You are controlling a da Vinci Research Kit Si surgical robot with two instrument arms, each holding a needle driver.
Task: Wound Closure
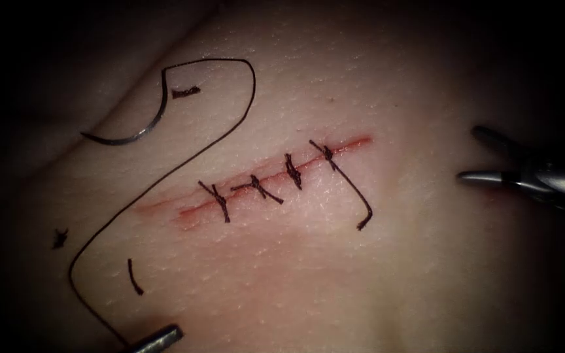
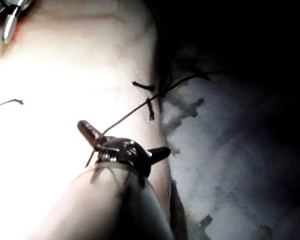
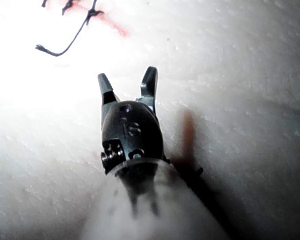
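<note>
- At the picture's lower edge, the left gripper (image 1: 165, 336) is spread open at the thread (image 1: 184, 163), not pinching it.
- Left of the cut (image 1: 263, 178), the needle (image 1: 140, 124) is lying loose on the tissue (image 1: 393, 261); a tug on the thread risks dragging it.
- The right gripper (image 1: 472, 157) is hanging spread, holding nothing.

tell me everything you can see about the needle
The needle is a thin, curved, metallic grey piece lying free on the tissue, to the left of the cut and above its left end. Neither tool holds it and it is not in the tissue. Its pointed tip faces left; its other end curves upward, where the dark thread joins it. That thread loops over it, then runs down to the left tool. A cut end of thread lies just beside it.
</note>
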